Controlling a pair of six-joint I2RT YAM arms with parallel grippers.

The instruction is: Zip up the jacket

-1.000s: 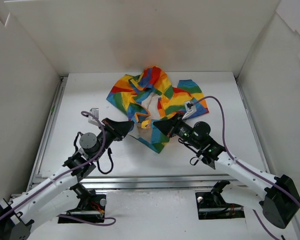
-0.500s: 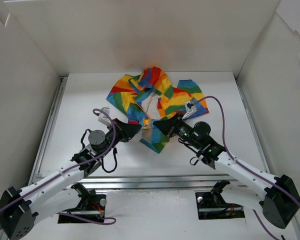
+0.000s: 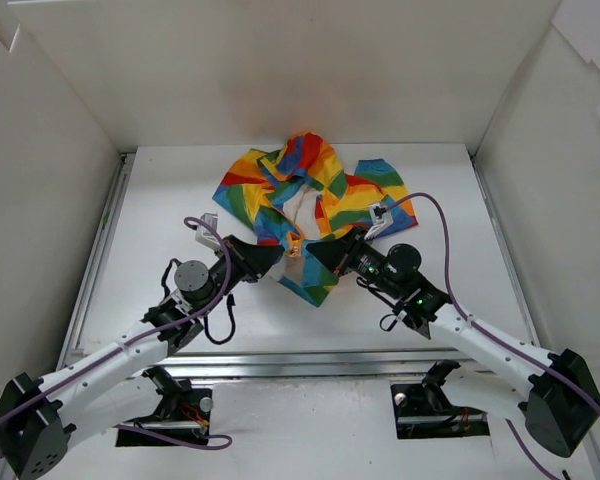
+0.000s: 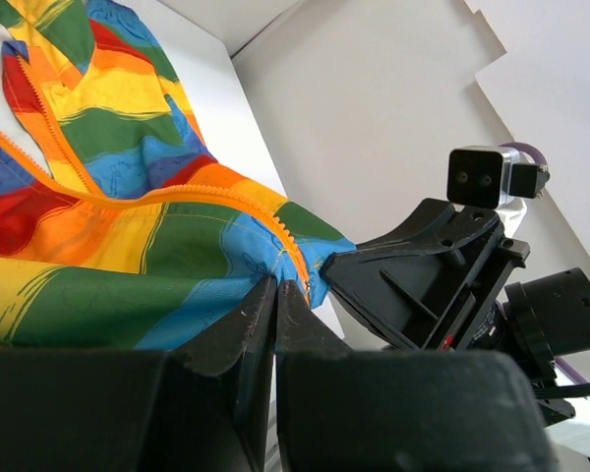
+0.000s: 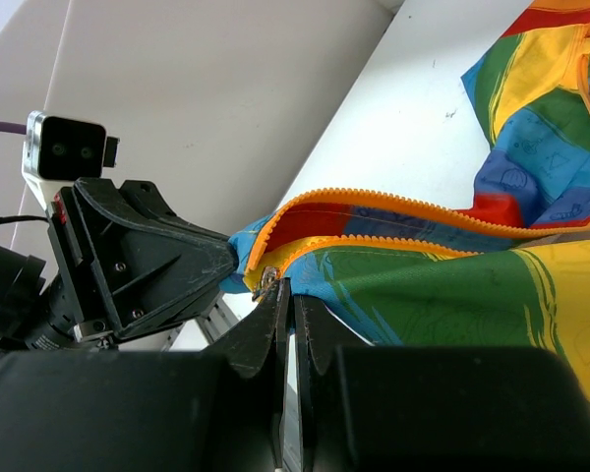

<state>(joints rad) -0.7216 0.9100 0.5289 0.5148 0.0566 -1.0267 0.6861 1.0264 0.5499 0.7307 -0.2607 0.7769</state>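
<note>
The rainbow-striped jacket [image 3: 310, 195] lies crumpled at the middle back of the table, open, with its white lining showing. Its lower corner is pulled toward me. My left gripper [image 3: 277, 256] is shut on the blue hem beside the orange zipper teeth [image 4: 275, 283]. My right gripper [image 3: 311, 250] faces it from the right and is shut on the other hem [image 5: 286, 287], right at the small metal zipper slider [image 5: 269, 280]. The two grippers' tips nearly touch. The jacket also shows in the left wrist view [image 4: 128, 256] and the right wrist view [image 5: 452, 285], its two zipper rows apart.
White walls enclose the table on the left, back and right. A metal rail [image 3: 95, 260] runs along the table's left edge. Purple cables loop off both arms near the wrists [image 3: 435, 225].
My left gripper has moved right, up to the jacket's lower corner, and its arm has swung in. The right gripper and jacket have hardly moved.
</note>
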